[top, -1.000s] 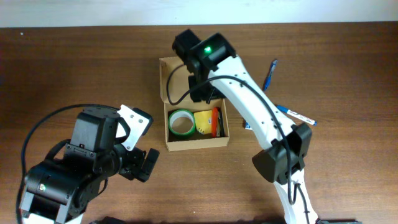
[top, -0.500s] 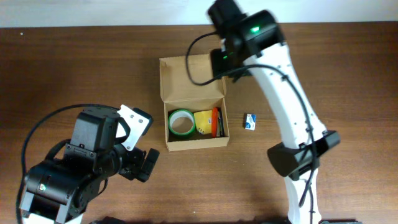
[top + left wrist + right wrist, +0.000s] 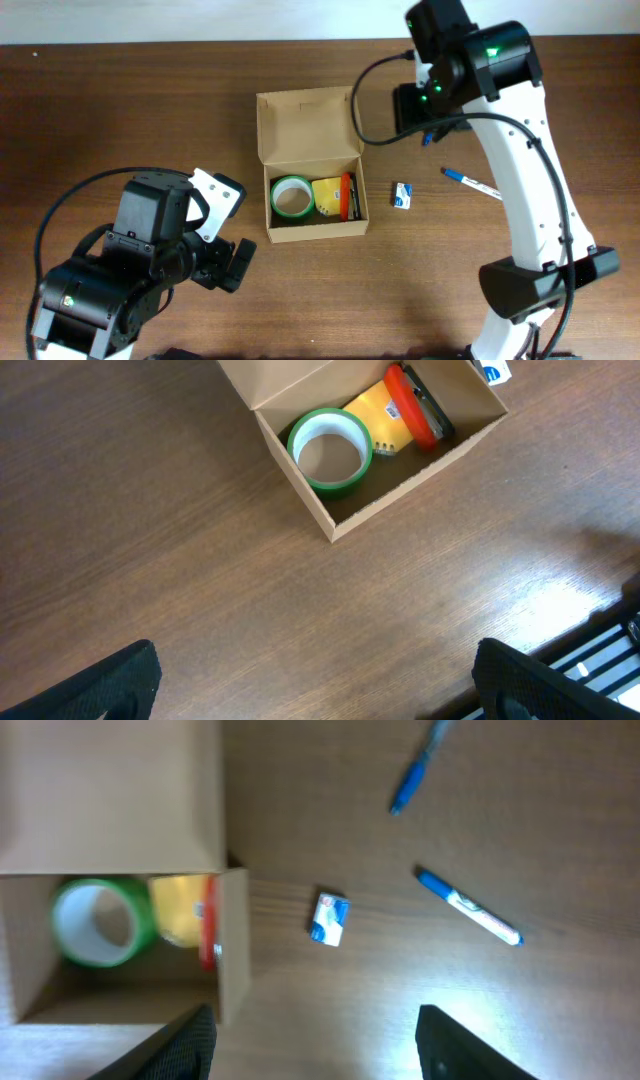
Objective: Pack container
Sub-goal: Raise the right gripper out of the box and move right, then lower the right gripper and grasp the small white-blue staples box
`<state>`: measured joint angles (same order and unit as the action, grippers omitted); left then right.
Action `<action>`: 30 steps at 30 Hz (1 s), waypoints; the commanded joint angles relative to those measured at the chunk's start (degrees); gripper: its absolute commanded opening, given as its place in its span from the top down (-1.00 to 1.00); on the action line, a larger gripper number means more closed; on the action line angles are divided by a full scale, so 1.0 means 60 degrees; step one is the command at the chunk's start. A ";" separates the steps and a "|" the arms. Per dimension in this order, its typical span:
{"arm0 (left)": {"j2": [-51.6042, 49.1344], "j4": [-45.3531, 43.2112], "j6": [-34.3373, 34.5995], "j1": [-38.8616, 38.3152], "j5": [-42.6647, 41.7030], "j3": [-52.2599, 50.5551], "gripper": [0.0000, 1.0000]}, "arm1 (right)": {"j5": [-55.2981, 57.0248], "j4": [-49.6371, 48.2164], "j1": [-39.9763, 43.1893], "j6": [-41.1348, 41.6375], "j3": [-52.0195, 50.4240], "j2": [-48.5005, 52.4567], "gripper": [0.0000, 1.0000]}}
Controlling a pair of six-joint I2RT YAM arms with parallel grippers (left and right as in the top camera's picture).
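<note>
Find the small tan cardboard container (image 3: 316, 234) mid-tabletop: matte, stiff-walled, rectangular, hinged flap lid (image 3: 305, 125) thrown open on the far side. Already holds a glossy green ring of tape (image 3: 291, 196), a yellow lump (image 3: 327, 194) and a slim red tool (image 3: 347, 195) against the right wall.

Seen from the right gripper (image 3: 312, 1020), raised high, released and empty with fingers well apart: container down and to the left, opening facing up. Left gripper (image 3: 315, 685) likewise released wide, holding nothing, high off the container's near-left side.

Still loose on the dark wood-grain tabletop (image 3: 150, 100), all to the right of the container:
- a small white-and-blue packet (image 3: 402, 195), flat, near the right wall but not touching
- a thin white marker with blue cap (image 3: 472, 182), long axis slanting from far-left to near-right
- a slender blue pen (image 3: 415, 775), steeply slanted, mostly hidden under the arm from overhead

Judging by position, work for the right arm: nearer to all three. For marker or pen, best to close across the narrow width, not along the length.
</note>
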<state>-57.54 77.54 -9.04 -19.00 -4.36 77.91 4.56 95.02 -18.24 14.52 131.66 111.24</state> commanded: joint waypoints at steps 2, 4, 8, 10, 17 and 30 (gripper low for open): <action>0.0000 -0.0022 -0.0157 -0.0011 -0.0131 0.0168 -0.99 | 0.0098 -0.0379 0.0321 -0.0098 -0.1424 -0.0058 -0.31; 0.0000 -0.0022 -0.0157 -0.0011 -0.0135 0.0168 -0.99 | -0.0015 -0.0823 0.0397 -0.0102 -0.2240 -0.0058 -0.31; 0.0000 -0.0022 -0.0157 -0.0011 -0.0131 0.0168 -0.99 | -0.0357 -0.1759 0.0532 -0.0138 -0.3632 -0.0058 -0.31; 0.0000 -0.0022 -0.0157 -0.0011 -0.0131 0.0168 -0.99 | -0.0623 -0.2189 0.0601 -0.0335 -0.4156 -0.0058 -0.31; 0.0000 -0.0022 -0.0157 -0.0011 -0.0135 0.0168 -0.99 | -0.1443 -0.3548 0.0896 -0.0565 -0.5628 -0.0058 -0.31; 0.0000 -0.0022 -0.0157 -0.0011 -0.0135 0.0168 -0.99 | -0.1734 -0.5807 0.0973 -0.0557 -0.8233 -0.0058 -0.30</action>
<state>-57.54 77.54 -9.04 -19.00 -4.36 77.91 -4.84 61.01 -12.73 11.60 83.83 110.96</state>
